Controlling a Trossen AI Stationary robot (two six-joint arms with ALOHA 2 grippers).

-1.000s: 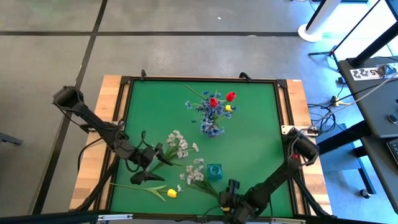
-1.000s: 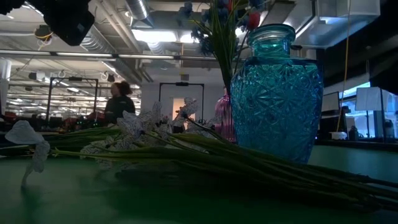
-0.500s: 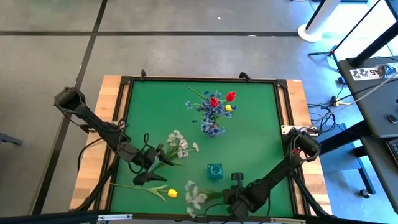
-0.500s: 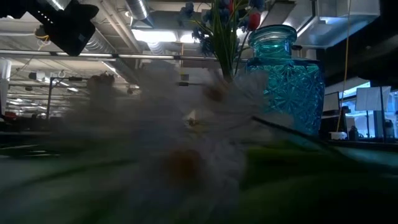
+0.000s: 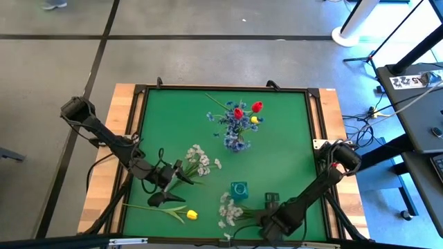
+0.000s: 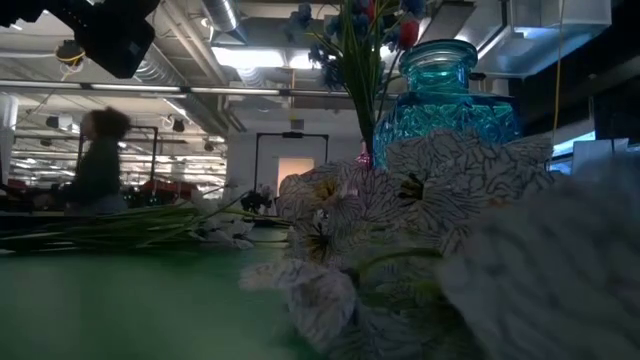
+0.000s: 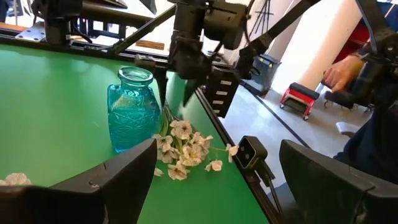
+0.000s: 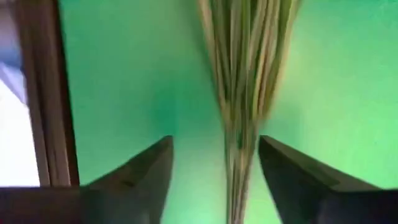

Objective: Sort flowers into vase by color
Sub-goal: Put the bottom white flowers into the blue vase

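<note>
A white spray (image 5: 227, 209) lies on the green mat near the front edge, beside the empty teal vase (image 5: 239, 190). Its blossoms (image 6: 400, 230) fill the low view, and its stems (image 8: 239, 112) run between the fingers of my right gripper (image 5: 263, 211). That gripper is open and points down, with a gap to the stems on both sides. My left gripper (image 5: 176, 188) hangs open near a second white spray (image 5: 199, 160). A yellow tulip (image 5: 192, 215) lies at the front left. A far vase (image 5: 237, 142) holds blue sprays, red tulips and a yellow bloom.
A black frame (image 5: 315, 131) rims the mat, with wooden table edge (image 5: 118, 138) outside it. Bare mat lies at the far left and along the right side. People show in the room beyond: one (image 6: 100, 165) in the low view, a hand (image 7: 339, 71) in the left wrist view.
My right gripper has gone toward the table's right edge and risen a little. The white spray has come along with it: its blossoms have swung from beside the teal vase toward the front edge, then slid right. They now lie close in front of the low camera.
</note>
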